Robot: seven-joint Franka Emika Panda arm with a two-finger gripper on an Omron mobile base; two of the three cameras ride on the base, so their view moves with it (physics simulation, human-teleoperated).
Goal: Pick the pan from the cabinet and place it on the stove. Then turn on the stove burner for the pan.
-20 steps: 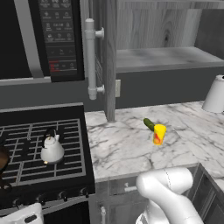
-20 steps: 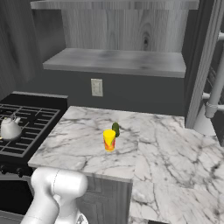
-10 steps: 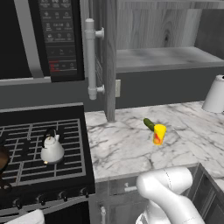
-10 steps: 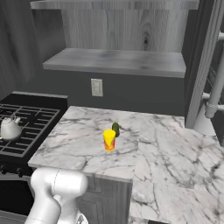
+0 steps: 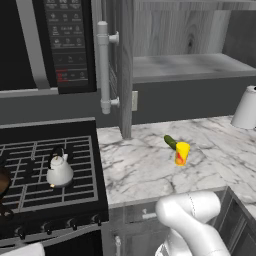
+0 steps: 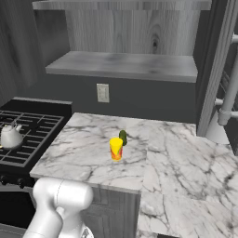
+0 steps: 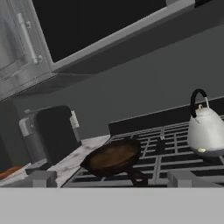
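Observation:
The pan (image 7: 113, 158), a round dark-brown skillet, rests on the black grates of the stove (image 7: 175, 146), its thin black handle pointing toward me. My gripper (image 7: 113, 179) is open, low in front of the stove, with nothing between its fingertips (image 7: 43, 178). A sliver of the pan (image 5: 2, 184) shows at the left edge of the left base view, on the stove (image 5: 30, 190). The knobs (image 5: 60, 225) run along the stove's front. The cabinet (image 5: 185, 65) stands open, its door (image 5: 125, 65) swung out with a long pale bar handle (image 5: 103, 67).
A small white kettle (image 5: 59, 170) (image 7: 205, 131) sits on the grates to the right of the pan. A yellow item and a green one sit on the marble counter (image 6: 176, 158). The microwave (image 5: 50, 45) hangs above the stove. A dark toaster (image 7: 52, 131) stands left of the stove.

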